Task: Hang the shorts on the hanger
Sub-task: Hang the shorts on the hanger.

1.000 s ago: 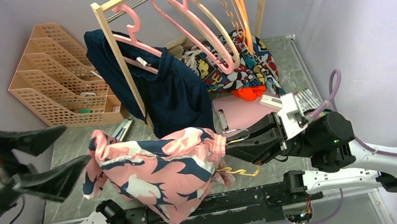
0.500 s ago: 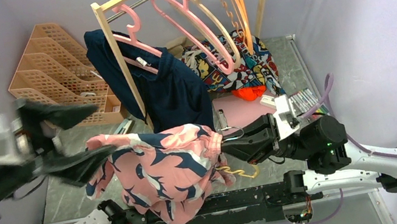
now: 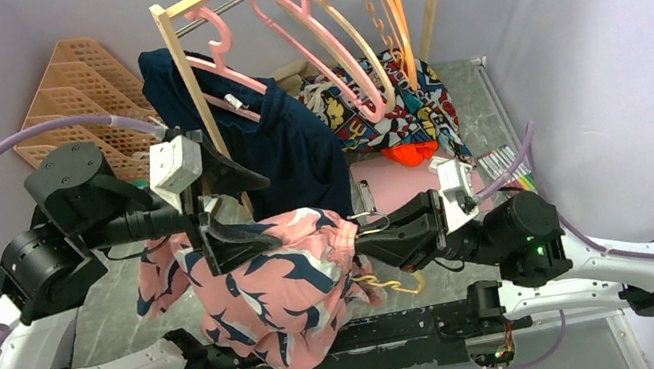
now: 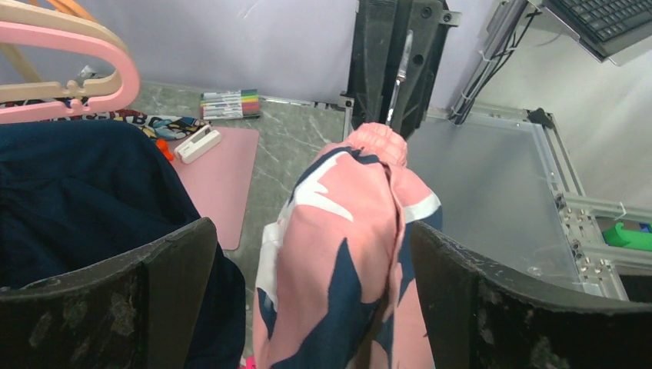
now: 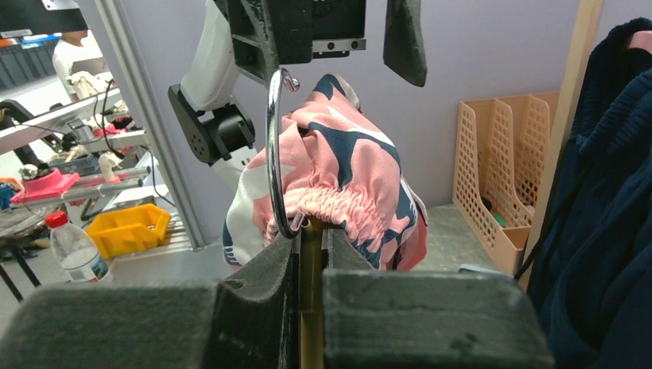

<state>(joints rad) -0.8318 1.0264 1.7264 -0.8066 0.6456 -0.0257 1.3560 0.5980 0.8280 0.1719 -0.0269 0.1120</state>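
Clearance entry: rack side crowded, back right of the table open.
Left gripper spread wide over the bunched shorts, with a gap of air on only the left side of the fabric in the left wrist view. Navy garment and wooden rack post stand just behind that gripper and block the way back. Right gripper, clamped on the hanger, closes off the shorts' right side. Pink mat lies flat with room to pass above it. Cartoon-print cloth is heaped under the pink hangers. A bare marble strip runs to the right of both.
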